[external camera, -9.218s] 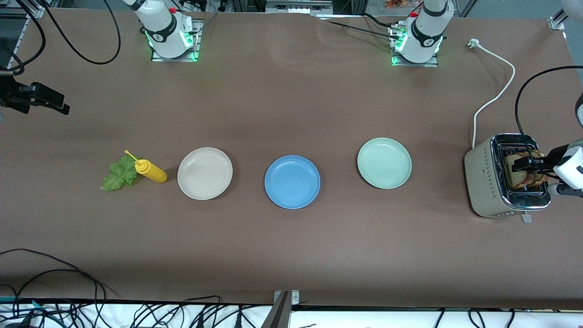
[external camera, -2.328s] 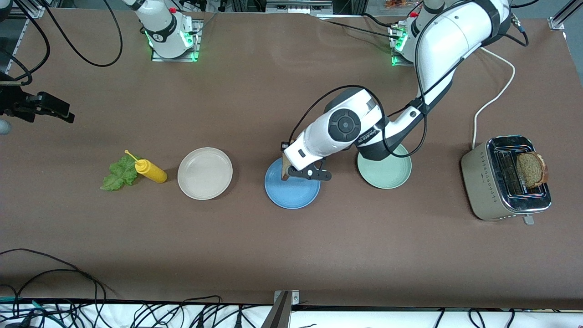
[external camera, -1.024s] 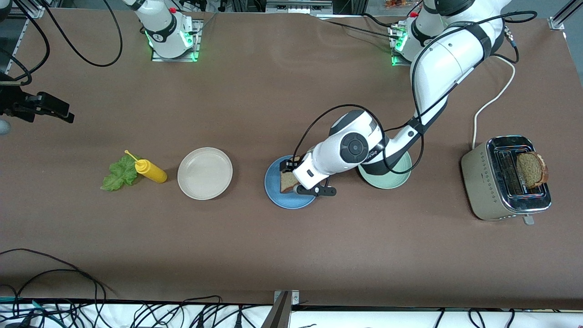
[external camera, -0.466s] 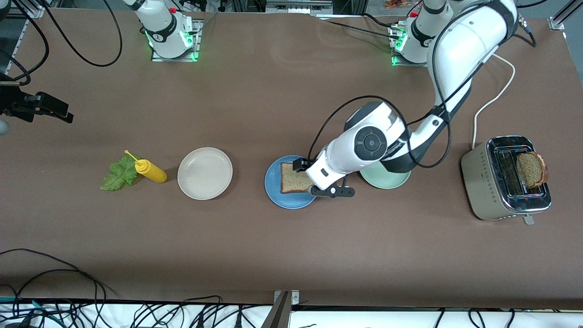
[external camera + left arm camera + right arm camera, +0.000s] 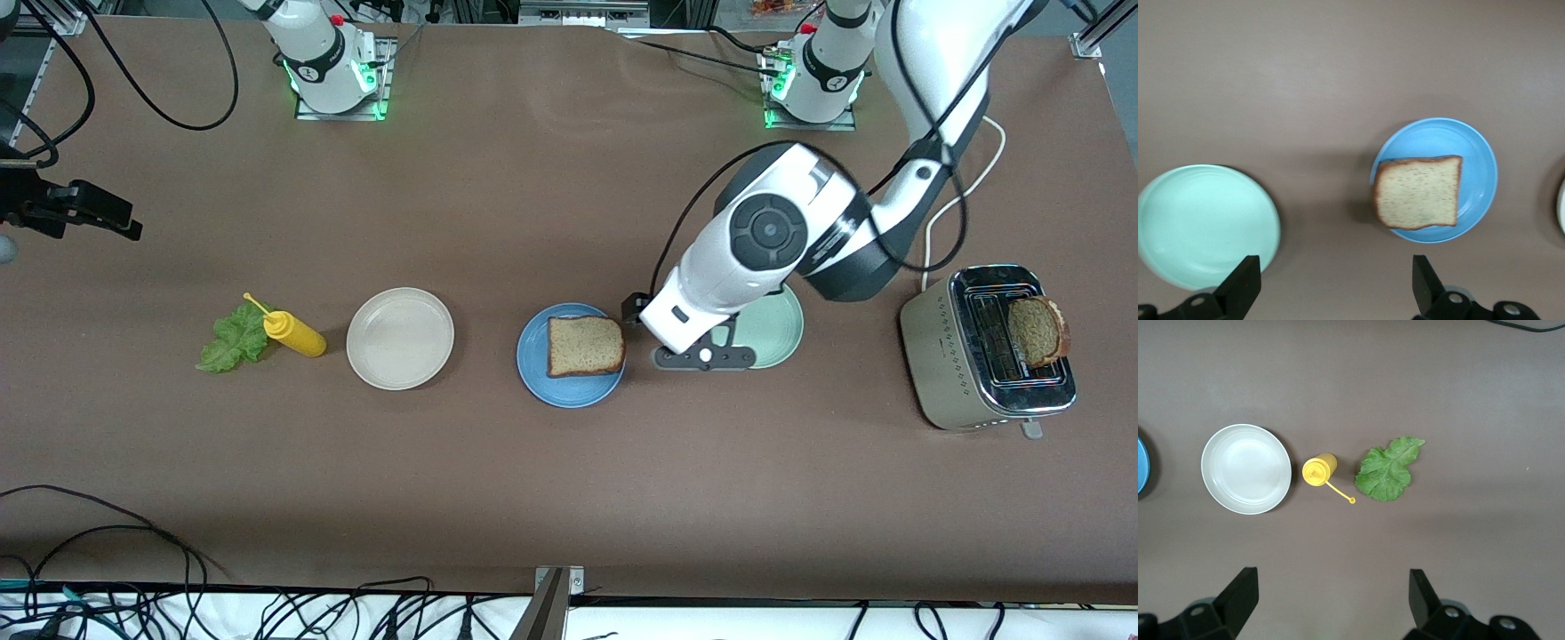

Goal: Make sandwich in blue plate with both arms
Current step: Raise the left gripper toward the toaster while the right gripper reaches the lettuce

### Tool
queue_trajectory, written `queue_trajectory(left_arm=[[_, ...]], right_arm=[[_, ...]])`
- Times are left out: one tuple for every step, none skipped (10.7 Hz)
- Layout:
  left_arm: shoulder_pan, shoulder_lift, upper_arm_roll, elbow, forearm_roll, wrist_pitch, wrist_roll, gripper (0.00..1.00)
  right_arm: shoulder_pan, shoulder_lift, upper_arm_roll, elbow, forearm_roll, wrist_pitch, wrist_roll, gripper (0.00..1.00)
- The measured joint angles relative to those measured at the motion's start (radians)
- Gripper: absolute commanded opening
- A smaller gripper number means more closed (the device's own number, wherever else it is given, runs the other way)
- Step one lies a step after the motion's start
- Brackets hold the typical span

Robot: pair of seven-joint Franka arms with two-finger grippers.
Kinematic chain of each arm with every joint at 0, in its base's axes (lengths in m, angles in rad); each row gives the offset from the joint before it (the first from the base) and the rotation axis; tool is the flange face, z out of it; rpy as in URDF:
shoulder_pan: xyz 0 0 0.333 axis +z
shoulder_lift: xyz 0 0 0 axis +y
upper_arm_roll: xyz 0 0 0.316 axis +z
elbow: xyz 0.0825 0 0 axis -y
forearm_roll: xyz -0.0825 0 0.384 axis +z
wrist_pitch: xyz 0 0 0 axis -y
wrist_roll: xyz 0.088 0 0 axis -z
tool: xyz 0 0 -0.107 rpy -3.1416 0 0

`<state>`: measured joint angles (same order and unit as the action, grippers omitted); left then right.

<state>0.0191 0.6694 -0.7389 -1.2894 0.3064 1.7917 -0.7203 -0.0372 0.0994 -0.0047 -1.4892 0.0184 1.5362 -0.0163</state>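
Observation:
One slice of brown bread (image 5: 584,345) lies flat on the blue plate (image 5: 538,356), slightly toward the plate's green-plate side. In the left wrist view the bread (image 5: 1418,192) rests on the blue plate (image 5: 1475,167). My left gripper (image 5: 1335,293) hangs open and empty above the bare table between the blue and the pale green plate. A second slice (image 5: 1036,331) sticks up from the toaster (image 5: 969,356). The lettuce leaf (image 5: 233,340) lies at the right arm's end of the table. High over it, my right gripper (image 5: 1331,607) waits open and empty.
A yellow squeeze bottle (image 5: 295,334) lies against the lettuce (image 5: 1388,470), beside the beige plate (image 5: 400,338). The pale green plate (image 5: 778,324) is partly covered by the left arm (image 5: 765,231). A white cord runs from the toaster toward the left arm's base.
The left gripper opened and let go of the bread, which now lies flat on the blue plate. The left arm rose and drew back toward the green plate. The right arm stayed put.

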Motion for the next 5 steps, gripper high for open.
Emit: queue_trajectory(left_arm=[[0.008,-0.047,0.019,0.000,0.000,-0.043,0.001,1.00],[0.014,-0.096,0.047,0.001,-0.025,-0.088,0.004,1.00],[0.016,-0.148,0.089,0.001,-0.062,-0.131,0.043,1.00],[0.016,-0.198,0.139,0.000,-0.097,-0.172,0.107,1.00],[0.017,-0.247,0.194,-0.001,-0.122,-0.209,0.172,1.00]], right_arm=[[0.000,0.001,0.000,0.000,0.000,-0.001,0.000,1.00],[0.000,0.001,0.000,0.000,0.000,-0.001,0.000,1.00],[0.000,0.002,-0.001,0.000,0.000,-0.001,0.000,1.00],[-0.001,0.006,-0.002,0.000,0.000,-0.001,0.000,1.00],[-0.001,0.015,-0.003,0.000,0.000,0.000,0.000,1.00]])
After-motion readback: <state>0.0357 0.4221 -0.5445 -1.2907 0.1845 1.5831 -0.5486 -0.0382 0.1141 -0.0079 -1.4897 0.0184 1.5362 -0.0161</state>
